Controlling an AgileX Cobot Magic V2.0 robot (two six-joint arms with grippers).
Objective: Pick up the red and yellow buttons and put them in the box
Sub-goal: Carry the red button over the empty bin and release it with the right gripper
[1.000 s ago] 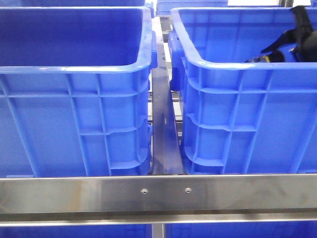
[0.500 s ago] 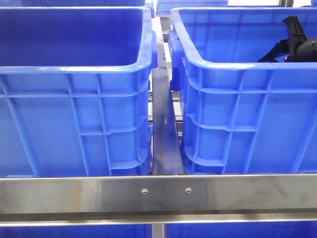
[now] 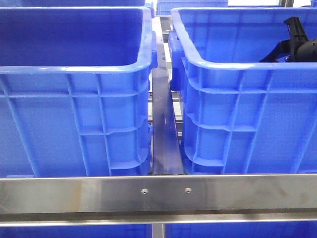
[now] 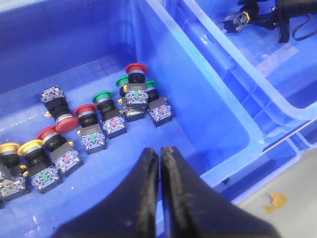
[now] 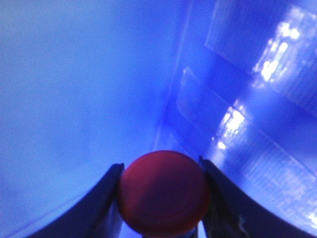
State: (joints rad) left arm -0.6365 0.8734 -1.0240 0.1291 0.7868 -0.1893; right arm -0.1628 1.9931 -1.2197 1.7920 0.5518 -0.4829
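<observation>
Several push buttons lie on the floor of the left blue bin [image 4: 208,99]: red-capped ones [image 4: 134,68] [image 4: 85,110] [image 4: 47,133], yellow-capped ones [image 4: 30,145] and green-capped ones [image 4: 102,94]. My left gripper [image 4: 160,153] is shut and empty, above the bin floor, short of the buttons. My right gripper [image 5: 161,193] is shut on a red button [image 5: 162,191], inside the right blue bin [image 3: 237,64]. The right arm [image 3: 297,42] shows at that bin's far right in the front view.
The two blue bins [image 3: 74,69] stand side by side with a metal rail [image 3: 163,129] between them. A steel bar [image 3: 158,193] crosses in front. In the right wrist view blurred blue bin wall [image 5: 237,99] shows behind the gripper and the red button. The right arm also shows in the left wrist view [image 4: 287,20].
The right arm has moved down inside the right bin, so less of it shows in the front view. The bins have not moved.
</observation>
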